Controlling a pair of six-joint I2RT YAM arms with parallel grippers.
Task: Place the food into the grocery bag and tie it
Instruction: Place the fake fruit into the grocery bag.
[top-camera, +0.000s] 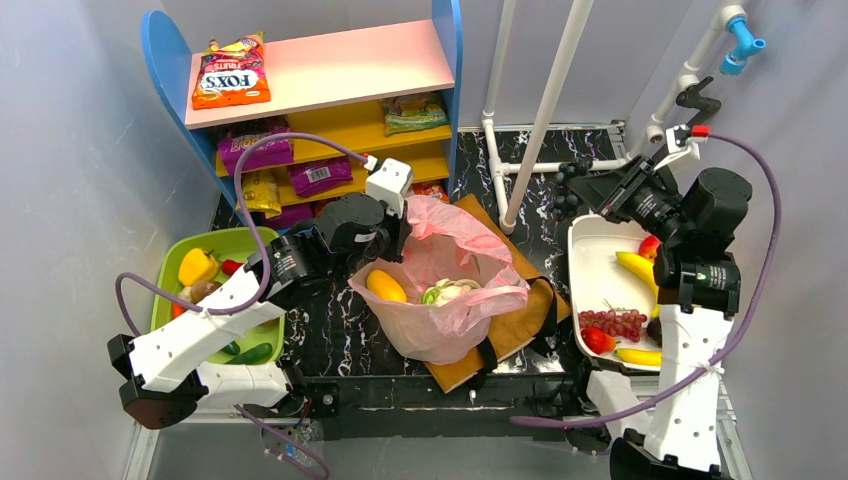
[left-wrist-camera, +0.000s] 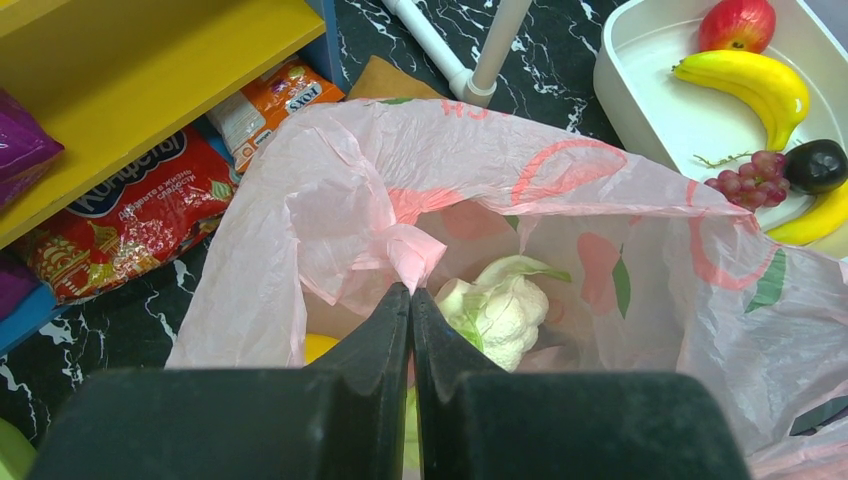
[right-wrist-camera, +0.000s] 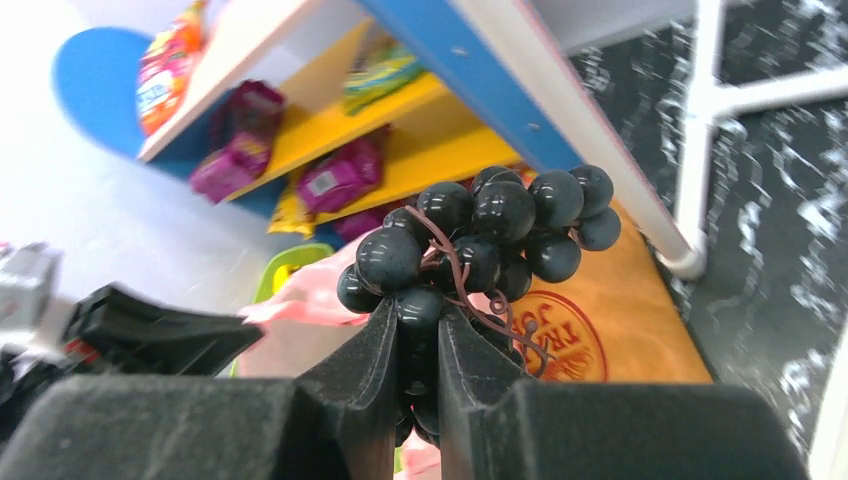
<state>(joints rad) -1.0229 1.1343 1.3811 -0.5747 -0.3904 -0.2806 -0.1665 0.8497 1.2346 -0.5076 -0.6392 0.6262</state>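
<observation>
The pink grocery bag stands open on a flat brown paper bag mid-table. Inside lie a yellow-orange fruit and a green-and-white cauliflower, which also shows in the left wrist view. My left gripper is shut on the bag's far-left rim and holds it up. My right gripper is shut on a bunch of dark grapes, held in the air to the right of the bag, above the tray's far end.
A white tray at right holds bananas, red grapes, an apple and a strawberry. A green bin at left holds vegetables. A blue shelf with snack packets stands behind. White pipes rise behind the bag.
</observation>
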